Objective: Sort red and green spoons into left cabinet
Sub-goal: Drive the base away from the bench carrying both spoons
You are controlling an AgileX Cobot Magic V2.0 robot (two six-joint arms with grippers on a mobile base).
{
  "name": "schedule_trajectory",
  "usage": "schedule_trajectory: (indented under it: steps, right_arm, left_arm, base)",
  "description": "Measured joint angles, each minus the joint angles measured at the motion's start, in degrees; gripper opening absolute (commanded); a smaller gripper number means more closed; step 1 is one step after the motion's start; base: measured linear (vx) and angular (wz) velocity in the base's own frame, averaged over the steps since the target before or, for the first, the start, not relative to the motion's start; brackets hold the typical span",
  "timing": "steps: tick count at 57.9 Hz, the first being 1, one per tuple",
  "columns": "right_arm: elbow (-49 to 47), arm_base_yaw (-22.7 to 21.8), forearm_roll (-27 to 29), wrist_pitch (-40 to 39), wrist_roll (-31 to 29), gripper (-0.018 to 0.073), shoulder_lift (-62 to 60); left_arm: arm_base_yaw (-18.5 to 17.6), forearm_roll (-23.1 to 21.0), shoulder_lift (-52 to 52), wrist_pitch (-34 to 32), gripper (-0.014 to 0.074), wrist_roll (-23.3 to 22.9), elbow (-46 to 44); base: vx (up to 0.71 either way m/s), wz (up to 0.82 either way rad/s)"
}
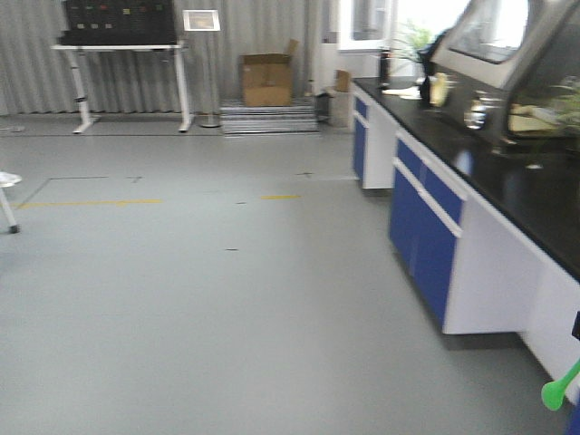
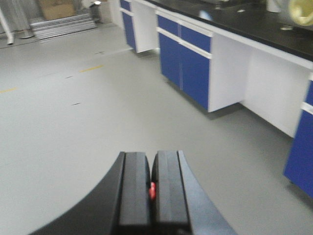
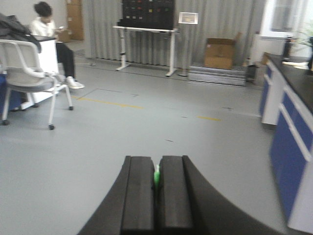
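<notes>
**Both spoons carried, cabinet out of view**

The left end effector (image 2: pixel 150 159) is shut tight on the red spoon (image 2: pixel 152 191). Only a small red sliver shows between the pads, so the part that is gripped cannot be told. The right end effector (image 3: pixel 157 160) is likewise closed on the green spoon (image 3: pixel 156 177), seen as a thin green strip in the gap. In the front view a green end juts in at the lower right corner. Open grey floor (image 1: pixel 227 299) is seen ahead, with a blue-fronted bench (image 1: pixel 426 227) at the right. The left cabinet is not seen in any view. Both spoons are judged light, stiff and slick. Such thin handles may pivot or slide in a pinch, so a hold near mid-handle is judged safest.
</notes>
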Motion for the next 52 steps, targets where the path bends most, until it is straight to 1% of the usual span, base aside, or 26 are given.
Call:
schedule_trajectory:
  steps: [31,41,52]
  right_arm:
    - [0.0,0.0,0.0,-0.06,0.0,-0.0004,0.0]
    - [0.0,0.0,0.0,-0.06,0.0,-0.0004,0.0]
    - [0.0,0.0,0.0,-0.01,0.0,-0.0004,0.0]
  left_arm:
    - [0.0,0.0,0.0,0.0,0.0,0.0,0.0]
    - [0.0,0.0,0.0,0.0,0.0,0.0,0.0]
    - [0.0,0.0,0.0,0.0,0.0,0.0,0.0]
  base:
    - [0.38,0.5]
    - [0.44,0.22]
    - [0.47,-0.04]
